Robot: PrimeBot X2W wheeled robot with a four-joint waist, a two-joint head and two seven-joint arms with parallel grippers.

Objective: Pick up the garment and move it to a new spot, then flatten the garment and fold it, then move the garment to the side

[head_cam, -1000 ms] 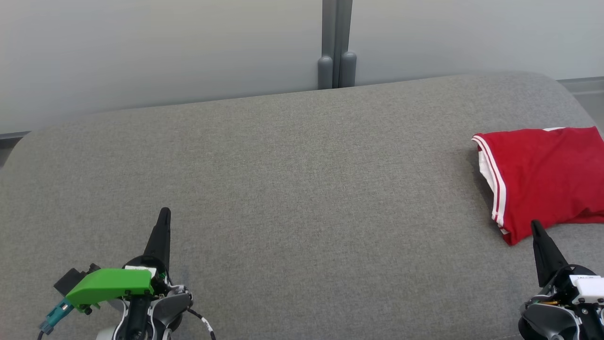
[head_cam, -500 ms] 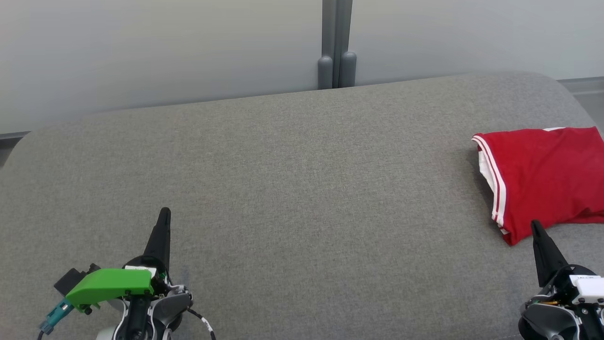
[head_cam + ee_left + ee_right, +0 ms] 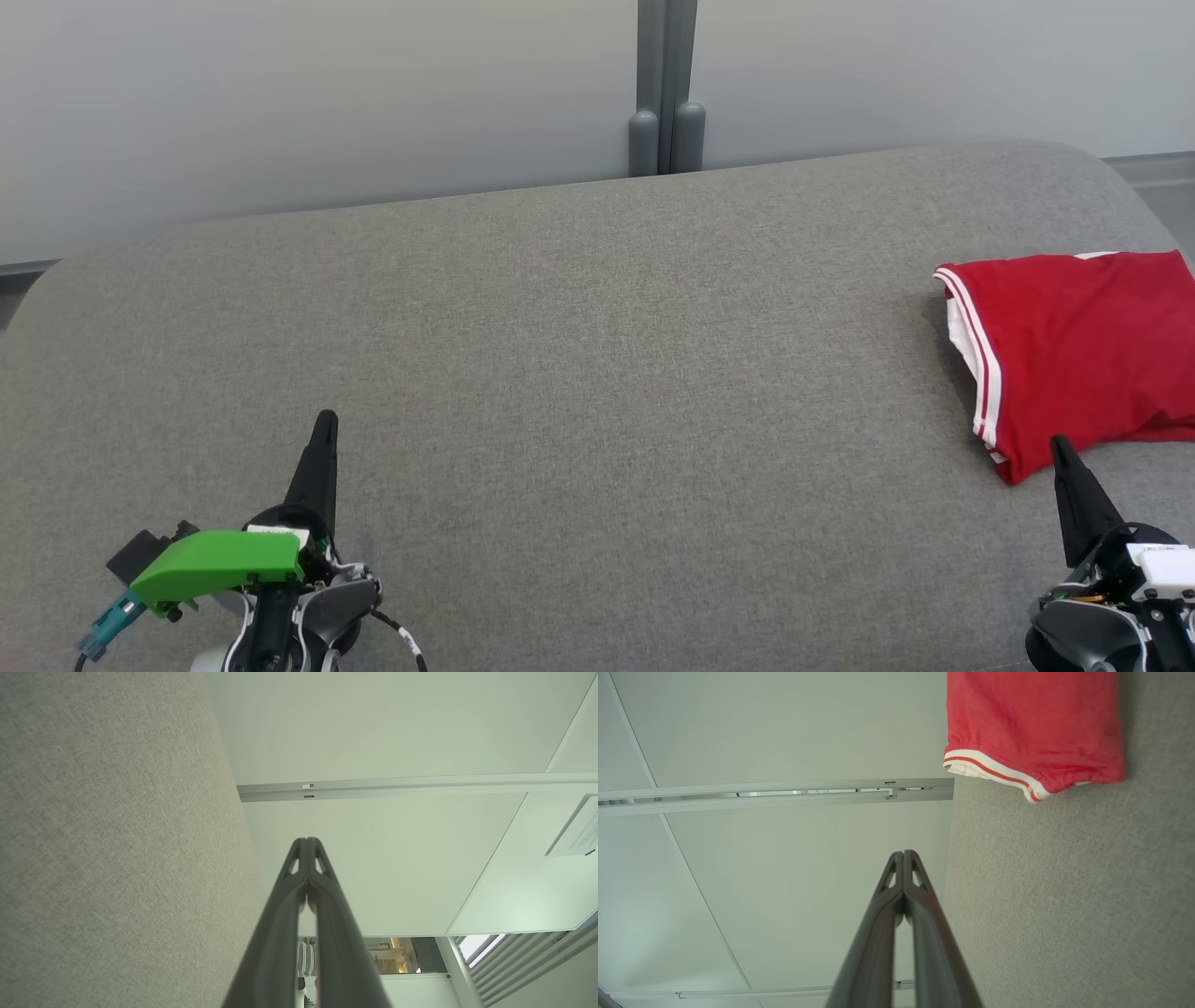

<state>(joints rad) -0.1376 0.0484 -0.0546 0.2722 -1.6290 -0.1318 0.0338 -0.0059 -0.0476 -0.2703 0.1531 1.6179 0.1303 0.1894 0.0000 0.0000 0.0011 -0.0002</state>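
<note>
Left gripper [image 3: 323, 422] sits low at the near left over bare grey padded surface [image 3: 597, 373]. Its two dark fingers are pressed together with nothing between them, and the left wrist view shows the tips meeting [image 3: 307, 842]. The middle of the surface is plain fabric, with a grey post [image 3: 665, 93] behind it against the wall. The red garment [image 3: 1083, 345] lies flat at the far right of the surface, looks folded into a compact block, and runs off the picture's right edge. Right gripper [image 3: 1059, 446] is just near of the garment's front corner. It is pinched closed on nothing (tips touching in its wrist view [image 3: 903, 854]) and does not appear to touch the cloth. My read is that the move-to-the-side step is finished or nearly so. Any last nudge should be a flat push or a two-corner pinch so the fold doesn't spring open, with no dragging by one layer. The white-striped band [image 3: 994, 767] faces left toward the centre. The long axis seems to run left to right, but the crop makes that unsure.
</note>
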